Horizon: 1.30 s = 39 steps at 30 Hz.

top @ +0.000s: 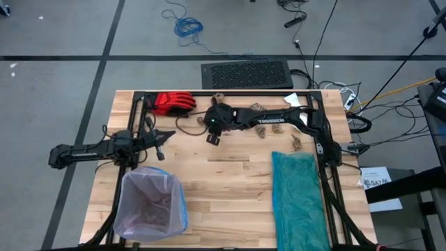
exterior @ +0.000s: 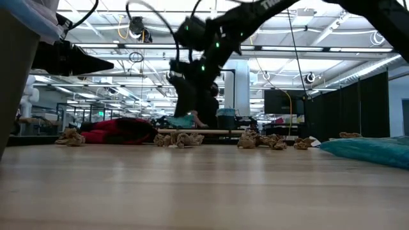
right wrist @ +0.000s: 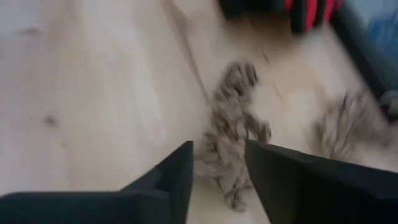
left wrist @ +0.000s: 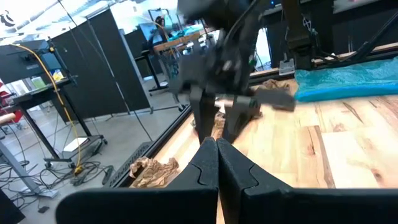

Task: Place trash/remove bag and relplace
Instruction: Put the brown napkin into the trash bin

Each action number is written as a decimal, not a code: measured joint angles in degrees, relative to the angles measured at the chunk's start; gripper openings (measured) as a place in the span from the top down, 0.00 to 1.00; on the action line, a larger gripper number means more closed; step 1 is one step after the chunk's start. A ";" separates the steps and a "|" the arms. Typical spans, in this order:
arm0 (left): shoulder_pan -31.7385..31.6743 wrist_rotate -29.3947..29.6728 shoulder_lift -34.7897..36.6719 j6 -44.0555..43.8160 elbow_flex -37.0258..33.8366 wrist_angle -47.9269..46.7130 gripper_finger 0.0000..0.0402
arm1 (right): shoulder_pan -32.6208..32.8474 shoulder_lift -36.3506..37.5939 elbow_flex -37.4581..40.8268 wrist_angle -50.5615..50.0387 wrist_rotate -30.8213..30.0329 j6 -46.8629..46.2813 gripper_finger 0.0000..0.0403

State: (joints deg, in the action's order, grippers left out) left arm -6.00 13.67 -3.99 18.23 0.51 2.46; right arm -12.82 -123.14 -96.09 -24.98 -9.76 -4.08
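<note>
Pale wooden table (right wrist: 93, 93): right hand (right wrist: 217, 168), fingers parted, straddles a tan paper lump (right wrist: 233, 140), not gripping it

The bin (top: 150, 204) stands left of the plastic bag (top: 300, 199) on the table (top: 230, 188).

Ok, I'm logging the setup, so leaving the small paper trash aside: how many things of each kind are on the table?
Red glove: 1
Teal-green plastic bag: 1
Bin: 1
Lilac-pink liner bag, in the bin: 1
Total: 4
</note>
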 joint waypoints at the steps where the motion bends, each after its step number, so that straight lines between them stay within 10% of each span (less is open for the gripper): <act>1: 0.00 -0.01 -0.01 -0.05 0.00 -0.02 1.00 | -0.45 -0.66 0.00 -0.09 0.61 -1.51 0.59; 9: 0.00 -0.02 0.00 -0.12 0.00 -0.01 1.00 | -1.10 -5.47 0.02 -0.07 3.36 -3.30 0.44; 18: 0.00 -0.02 -0.02 -2.73 0.00 -0.02 1.00 | 0.74 -5.49 0.06 -2.19 4.20 -3.45 0.95; 39: 0.00 0.00 -0.01 -25.99 -0.02 21.56 1.00 | 12.34 9.04 -27.66 -7.32 29.59 -7.48 1.00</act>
State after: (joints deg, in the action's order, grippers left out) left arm -6.00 13.67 -4.00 -7.75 0.49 24.02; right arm -0.48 -114.10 -123.75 -32.31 19.83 -11.55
